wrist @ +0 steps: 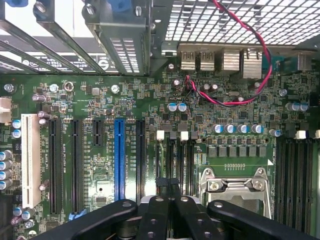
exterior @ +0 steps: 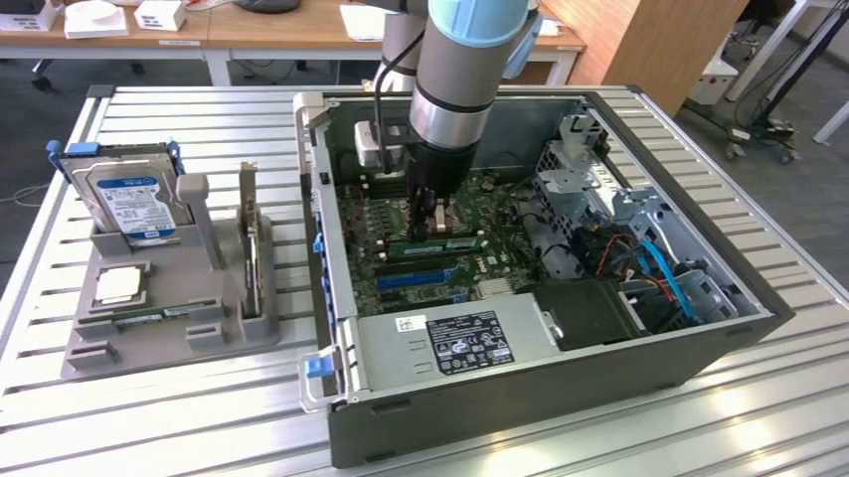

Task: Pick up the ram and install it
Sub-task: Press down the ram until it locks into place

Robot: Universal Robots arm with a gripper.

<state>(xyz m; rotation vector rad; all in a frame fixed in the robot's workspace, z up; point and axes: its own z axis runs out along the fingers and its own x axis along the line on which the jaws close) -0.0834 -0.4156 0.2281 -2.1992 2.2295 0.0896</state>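
1: One grey tray [exterior: 173, 343] is logged at the exterior view's left, on the slatted table [exterior: 743, 417]. A hard drive [exterior: 133, 204] w/ blue-white label is stood in it, and an expansion card [exterior: 249, 234] is held upright just beside.

2: Noted. Next to the right?

1: The open PC case [exterior: 531, 397], laid on its side. The gripper [exterior: 427, 227] is lowered into it, approx. mid-board.

2: Where is the ram placed?

1: The ram [exterior: 451, 242] is seen as a green stick w/ white sticker at the fingertips, over the motherboard [exterior: 398, 214], running off to the exterior view's right. Whether it is clamped or seated can't be told.

2: Jaws?

1: Closed tight. In the wrist view the gripper [wrist: 167, 187] is seen w/ fingers [wrist: 155, 215] pressed together above the memory slots [wrist: 175, 160]. A white slot [wrist: 30, 160], a blue slot [wrist: 119, 157] and the CPU socket [wrist: 235, 185] are recorded there too.

2: Further right, exterior view?

1: The power supply [exterior: 451, 343] at the near wall, then blue cables [exterior: 670, 283] by the drive bays.
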